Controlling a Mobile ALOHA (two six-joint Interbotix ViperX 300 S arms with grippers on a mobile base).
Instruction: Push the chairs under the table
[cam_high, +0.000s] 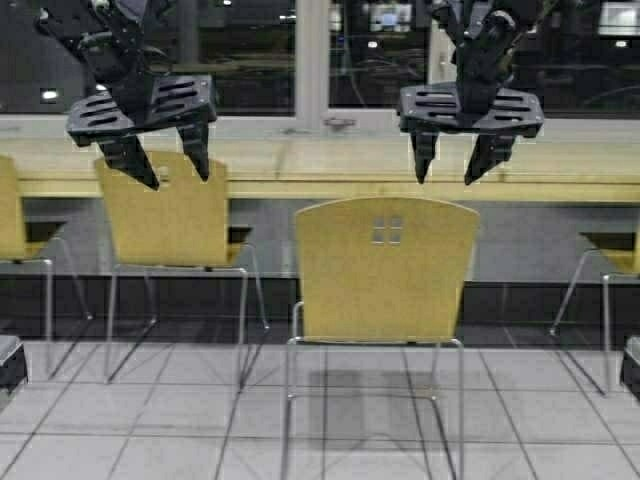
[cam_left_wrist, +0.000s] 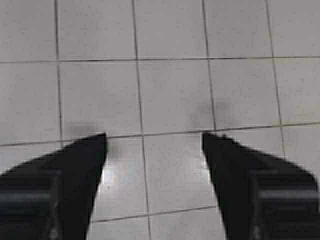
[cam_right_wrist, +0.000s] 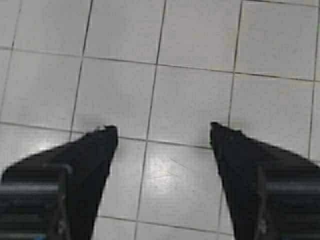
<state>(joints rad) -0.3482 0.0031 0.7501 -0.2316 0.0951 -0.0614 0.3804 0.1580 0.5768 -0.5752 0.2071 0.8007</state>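
A yellow-tan plywood chair (cam_high: 385, 270) with four small square cutouts stands nearest me, pulled out from the long pale wood table (cam_high: 320, 170). A second chair (cam_high: 170, 215) stands to the left, closer to the table. Parts of two more chairs show at the left edge (cam_high: 12, 225) and the right edge (cam_high: 615, 260). My left gripper (cam_high: 170, 170) is open and empty, raised in front of the second chair's top. My right gripper (cam_high: 448, 168) is open and empty, raised above the near chair's right side. Both wrist views show only floor tiles between the open fingers (cam_left_wrist: 75, 170) (cam_right_wrist: 85, 160).
The grey tiled floor (cam_high: 160, 420) lies between me and the chairs. Dark windows (cam_high: 250, 60) run behind the table. Dark corners of my base show at the lower left (cam_high: 10, 360) and the lower right (cam_high: 630, 365).
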